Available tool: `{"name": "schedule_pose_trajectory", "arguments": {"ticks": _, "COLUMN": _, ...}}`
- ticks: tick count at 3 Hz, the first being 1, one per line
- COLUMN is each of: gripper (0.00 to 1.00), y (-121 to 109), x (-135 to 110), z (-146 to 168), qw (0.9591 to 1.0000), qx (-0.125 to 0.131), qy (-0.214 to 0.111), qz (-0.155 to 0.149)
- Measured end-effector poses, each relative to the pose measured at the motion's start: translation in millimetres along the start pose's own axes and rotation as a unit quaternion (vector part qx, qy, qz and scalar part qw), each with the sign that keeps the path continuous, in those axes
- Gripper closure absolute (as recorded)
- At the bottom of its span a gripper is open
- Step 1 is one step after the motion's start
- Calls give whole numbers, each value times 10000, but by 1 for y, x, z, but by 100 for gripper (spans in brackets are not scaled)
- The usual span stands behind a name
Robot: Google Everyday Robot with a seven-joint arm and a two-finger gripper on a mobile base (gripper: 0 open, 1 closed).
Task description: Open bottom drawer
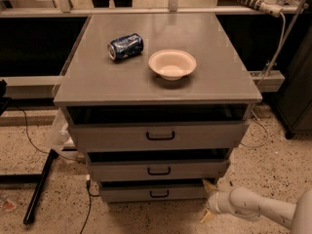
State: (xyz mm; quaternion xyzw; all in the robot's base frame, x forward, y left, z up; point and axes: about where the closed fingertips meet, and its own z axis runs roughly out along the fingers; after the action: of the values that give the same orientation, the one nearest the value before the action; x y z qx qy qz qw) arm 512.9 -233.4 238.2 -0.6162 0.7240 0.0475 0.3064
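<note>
Arm (263, 209) cut off btm-right; gripper (208, 201) beside drawer (153, 193) rt end.

A single camera looks from in front of the grey three-drawer desk (204, 72) and well above it, tilted downward and facing the drawer fronts. It stands near enough for the desk to fill the middle of the view. The whole top lies open to it, carrying the dented blue drink can (126, 46) and the shallow cream bowl (172, 64). The narrow grey bottom drawer (126, 193) sits low in the view, just above the speckled floor (273, 179). The claw (208, 201) of the white arm (253, 206) comes in from the lower right corner, just beside that drawer's right end, its fingers spread.
</note>
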Motion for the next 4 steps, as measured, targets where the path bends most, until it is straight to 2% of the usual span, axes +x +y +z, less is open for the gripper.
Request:
{"name": "schedule_pose_trajectory", "arguments": {"ticks": 1, "gripper": 0, "y": -8, "x": 10, "z": 25, "qw": 9996, "qx": 176, "qy": 197, "qz": -77}}
{"name": "schedule_pose_trajectory", "arguments": {"ticks": 2, "gripper": 0, "y": -20, "x": 11, "z": 45, "qw": 9990, "qx": 307, "qy": 227, "qz": -248}}
{"name": "schedule_pose_trajectory", "arguments": {"ticks": 3, "gripper": 0, "y": -25, "x": 15, "z": 67, "qw": 9987, "qx": 323, "qy": 112, "qz": -384}}
{"name": "schedule_pose_trajectory", "arguments": {"ticks": 4, "gripper": 0, "y": -32, "x": 21, "z": 83, "qw": 9983, "qx": 312, "qy": -199, "qz": -451}}
